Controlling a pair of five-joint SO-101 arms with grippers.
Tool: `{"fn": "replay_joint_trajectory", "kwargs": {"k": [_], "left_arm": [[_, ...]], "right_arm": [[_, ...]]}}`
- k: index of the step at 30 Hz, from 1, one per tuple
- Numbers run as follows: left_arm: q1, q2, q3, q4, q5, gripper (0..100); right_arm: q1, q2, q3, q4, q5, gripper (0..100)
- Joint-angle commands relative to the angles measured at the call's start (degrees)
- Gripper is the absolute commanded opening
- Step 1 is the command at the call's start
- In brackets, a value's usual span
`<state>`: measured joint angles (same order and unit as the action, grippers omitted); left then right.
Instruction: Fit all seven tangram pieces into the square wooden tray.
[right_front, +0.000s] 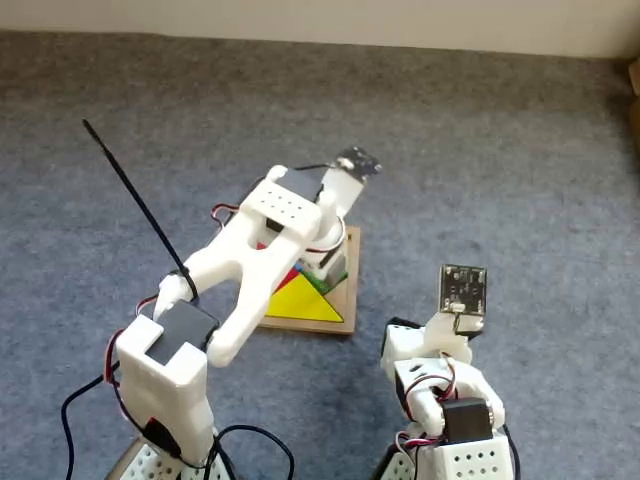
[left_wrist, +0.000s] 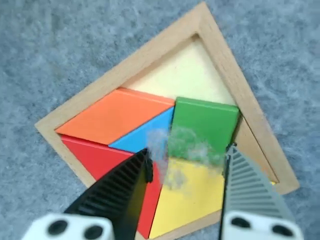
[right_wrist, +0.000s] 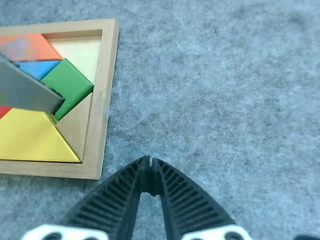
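Note:
The square wooden tray (left_wrist: 224, 60) lies on grey carpet and holds an orange piece (left_wrist: 117, 114), a blue triangle (left_wrist: 145, 135), a red triangle (left_wrist: 97, 157), a yellow triangle (left_wrist: 192, 200) and a green square (left_wrist: 206, 124). Bare tray floor shows beyond the green square and beside it. My left gripper (left_wrist: 189, 156) hangs open just above the tray, its fingers on either side of the green square's near edge. In the right wrist view one grey finger (right_wrist: 25, 92) of the left gripper lies against the green square (right_wrist: 70, 86). My right gripper (right_wrist: 150, 164) is shut, holding nothing, over carpet beside the tray (right_wrist: 102, 100).
In the high view the left arm (right_front: 265, 255) reaches over the tray (right_front: 348, 290) and hides most of it; the yellow triangle (right_front: 300, 302) shows. The right arm (right_front: 440, 385) is folded near the front right. A thin black strap (right_front: 130, 195) sticks up from the left arm. Open carpet surrounds the tray.

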<state>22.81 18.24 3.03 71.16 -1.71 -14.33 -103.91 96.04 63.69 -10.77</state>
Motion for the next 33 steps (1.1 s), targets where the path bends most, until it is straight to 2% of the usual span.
{"fn": "replay_joint_trajectory", "kwargs": {"k": [1, 7, 20, 23, 26, 33], "left_arm": [[-0.57, -0.4, 0.57, -5.01, 1.67, 23], [-0.66, -0.4, 6.99, -11.69, 1.41, 23], [-0.92, -0.66, 7.96, -5.36, 1.41, 23], [-1.01, -1.27, 7.69, -3.6, 1.67, 19], [-1.01, -4.88, 7.87, -2.2, 1.67, 14], [-3.12, -21.41, 14.9, -1.32, 1.76, 14]], "right_arm": [[0.75, -0.66, 6.64, -1.8, 0.79, 0.5], [0.75, -0.66, 6.64, -1.8, 0.79, 0.5], [0.75, -0.66, 6.64, -1.8, 0.79, 0.5], [0.75, -0.66, 6.64, -1.8, 0.79, 0.5], [0.75, -0.66, 6.64, -1.8, 0.79, 0.5], [0.75, -0.66, 6.64, -1.8, 0.79, 0.5]]}}
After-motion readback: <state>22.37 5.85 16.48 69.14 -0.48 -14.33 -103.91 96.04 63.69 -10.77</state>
